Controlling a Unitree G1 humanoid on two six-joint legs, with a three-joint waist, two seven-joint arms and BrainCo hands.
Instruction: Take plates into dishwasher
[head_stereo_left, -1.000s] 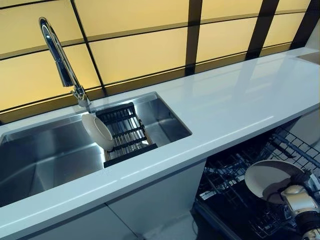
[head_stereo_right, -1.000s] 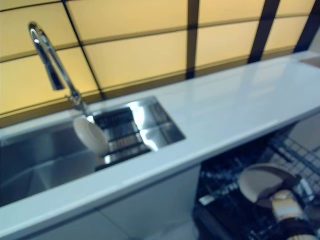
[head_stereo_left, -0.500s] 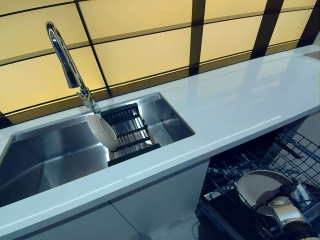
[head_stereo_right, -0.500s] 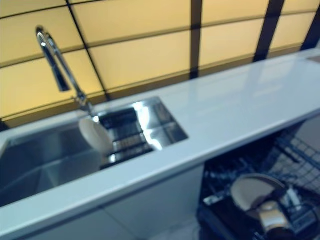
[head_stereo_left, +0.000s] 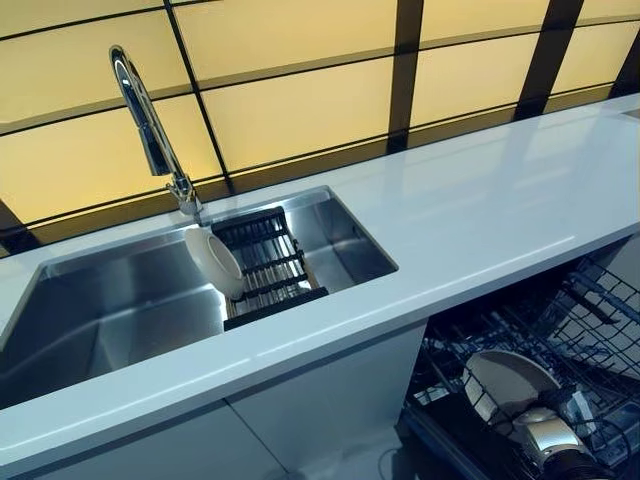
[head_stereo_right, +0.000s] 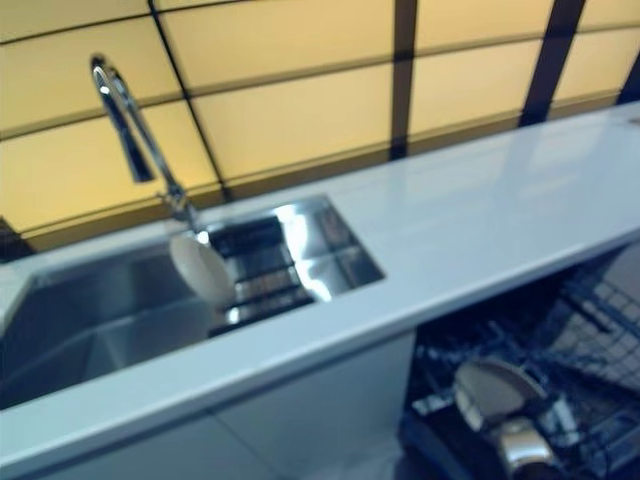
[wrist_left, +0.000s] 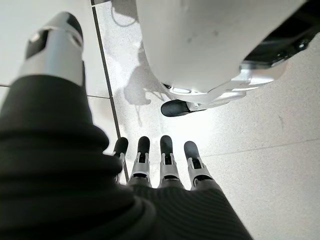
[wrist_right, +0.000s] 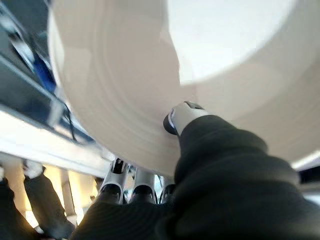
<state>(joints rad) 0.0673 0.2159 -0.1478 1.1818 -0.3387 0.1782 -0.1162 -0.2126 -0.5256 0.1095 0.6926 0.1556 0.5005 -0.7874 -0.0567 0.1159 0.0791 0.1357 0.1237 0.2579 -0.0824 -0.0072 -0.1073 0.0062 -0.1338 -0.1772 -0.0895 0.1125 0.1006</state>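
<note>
The right hand has sunk lower into the dishwasher rack with its plate pinched (thumb on its face, fingers behind), face tilted upward. The left hand hangs with fingers straight.

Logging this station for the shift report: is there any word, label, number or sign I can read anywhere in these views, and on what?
None: no readable text shows in any view.
The plate pinched in the right hand over the dishwasher rack is plain.
The plate in the sink rack, the faucet and the counter carry no visible markings.
</note>
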